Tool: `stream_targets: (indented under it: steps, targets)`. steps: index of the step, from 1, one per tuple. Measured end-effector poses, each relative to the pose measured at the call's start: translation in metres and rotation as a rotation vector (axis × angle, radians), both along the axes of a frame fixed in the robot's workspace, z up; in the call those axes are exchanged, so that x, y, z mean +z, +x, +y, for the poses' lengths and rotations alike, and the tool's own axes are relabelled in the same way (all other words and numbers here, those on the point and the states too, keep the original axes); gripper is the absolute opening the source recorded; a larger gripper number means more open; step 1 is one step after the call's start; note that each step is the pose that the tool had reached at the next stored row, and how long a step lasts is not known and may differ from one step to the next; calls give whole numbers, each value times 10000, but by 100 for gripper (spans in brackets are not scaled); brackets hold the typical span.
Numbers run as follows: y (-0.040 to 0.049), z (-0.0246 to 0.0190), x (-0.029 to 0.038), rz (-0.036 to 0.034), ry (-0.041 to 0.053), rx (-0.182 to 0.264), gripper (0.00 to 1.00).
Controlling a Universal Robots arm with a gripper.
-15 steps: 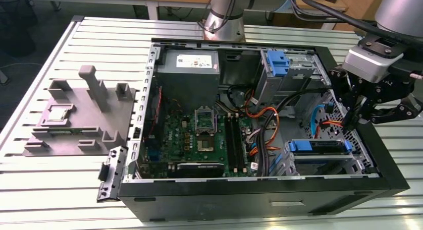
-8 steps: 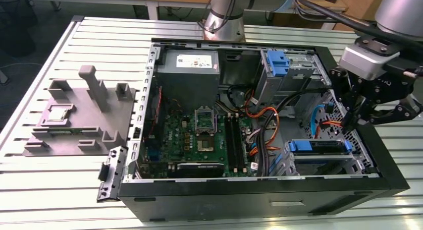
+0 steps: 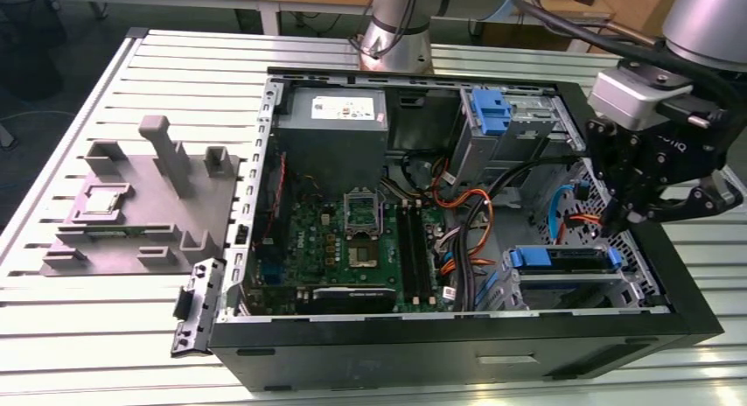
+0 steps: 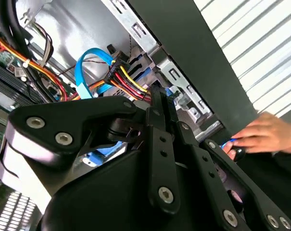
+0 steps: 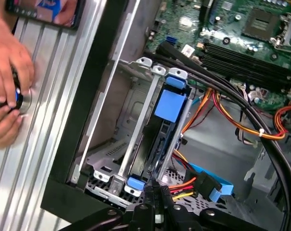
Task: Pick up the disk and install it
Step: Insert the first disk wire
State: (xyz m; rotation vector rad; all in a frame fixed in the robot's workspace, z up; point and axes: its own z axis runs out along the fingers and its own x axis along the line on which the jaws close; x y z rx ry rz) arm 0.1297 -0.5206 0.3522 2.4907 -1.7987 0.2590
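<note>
We find the gripper [image 3: 631, 220] poised above the open computer case [image 3: 467, 340], at the exterior view's right, over the drive bays; its fingers [image 4: 160, 113] are nearly closed, with a cable between them. The disk [image 3: 561, 259] — blue-railed — sits seated in the drive cage [image 5: 135, 144] in the case's near corner, just beside the gripper tip. Orange and yellow cables [image 5: 222, 115] run past the cage. A person's hand [image 5: 8, 72] rests on the slatted table [image 3: 105, 318] outside the case wall.
</note>
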Motion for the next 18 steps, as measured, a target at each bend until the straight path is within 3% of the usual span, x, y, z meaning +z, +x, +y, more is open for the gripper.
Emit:
stream_targets:
  steps: [18]
  targets:
    - [0,0,-33,0,-1,-3274,17]
